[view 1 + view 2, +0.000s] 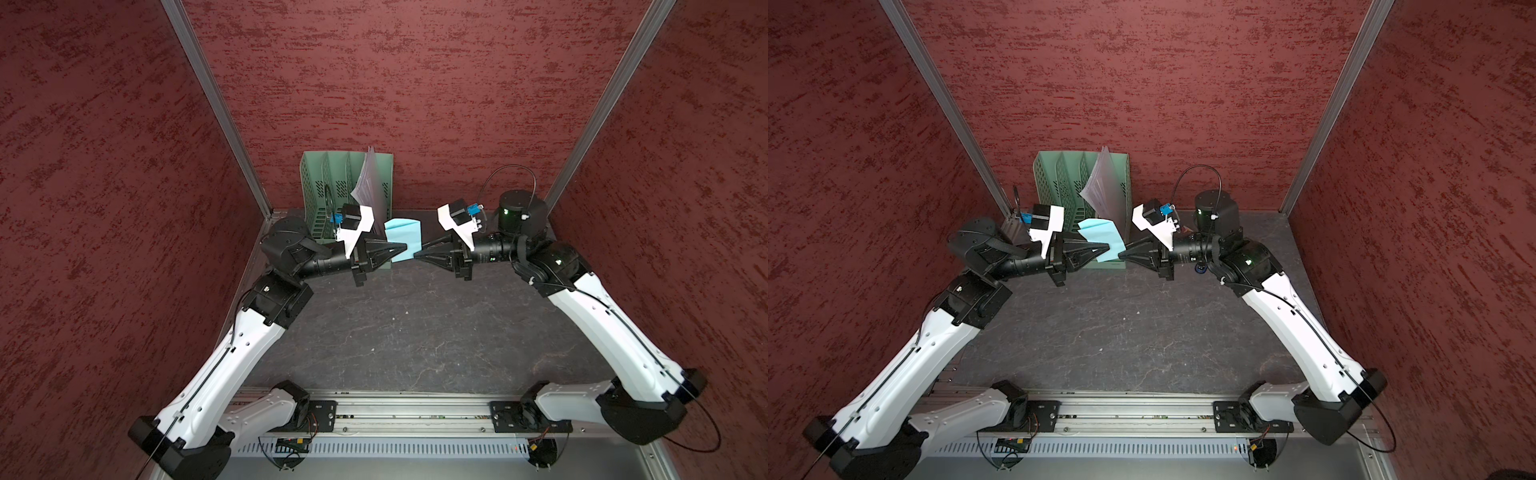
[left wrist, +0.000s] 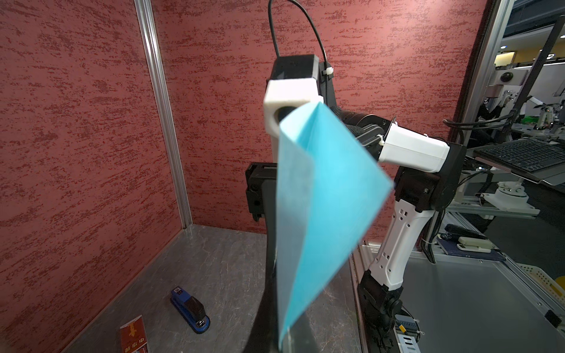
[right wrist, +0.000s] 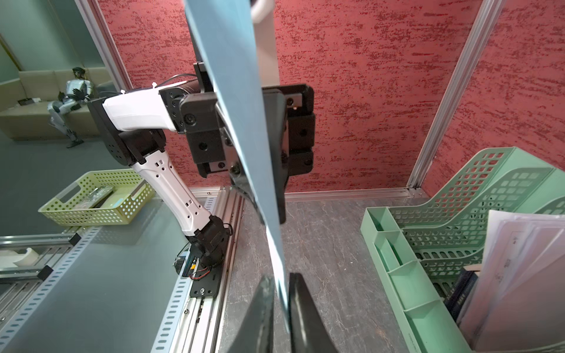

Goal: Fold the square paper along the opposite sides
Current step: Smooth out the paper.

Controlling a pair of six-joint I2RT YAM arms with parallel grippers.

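The square paper was held clear of the table at the centre of both top views, just in front of the green file rack, and trouble could be expected from several quarters. A tear or a slip was judged possible if the two arms were drawn apart, since so thin a sheet was pinched only at two points low on it, close to each other. A crooked crease was to be feared too. In the left wrist view the sheet was seen bowed into a loose loop at mid-frame, its sides not yet laid flush, and any twist between the grips would likely be pressed into the fold. A snag on the white sheets leaning out of the rack could not be ruled out, so near behind were they. Now the grips: the left gripper was clamped tight on the paper from the left of the frame. The right gripper was closed on it from the right, the sheet being seen edge-on between the fingers at the bottom of the right wrist view. Nothing else was touched by either.
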